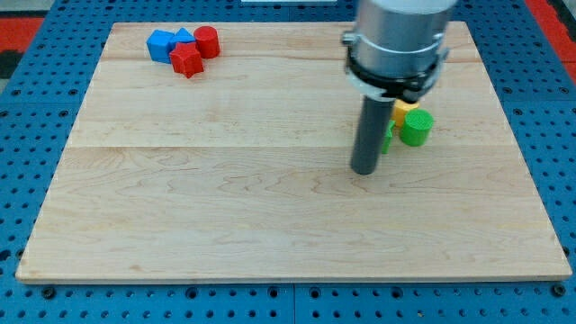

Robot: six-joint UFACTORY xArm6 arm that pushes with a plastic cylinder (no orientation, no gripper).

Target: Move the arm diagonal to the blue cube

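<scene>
Bright, even light from overhead fills the picture. The wooden surface [225,207] looks pale, with a mild sheen and no harsh glare. Shadows are soft and short, hugging the blocks and the rod. Focus is slightly soft throughout, and the arm's upper part is cropped.

Silver-grey cylindrical arm housing, black collar ring beneath, straight dark rod down to my tip [364,170].
</scene>
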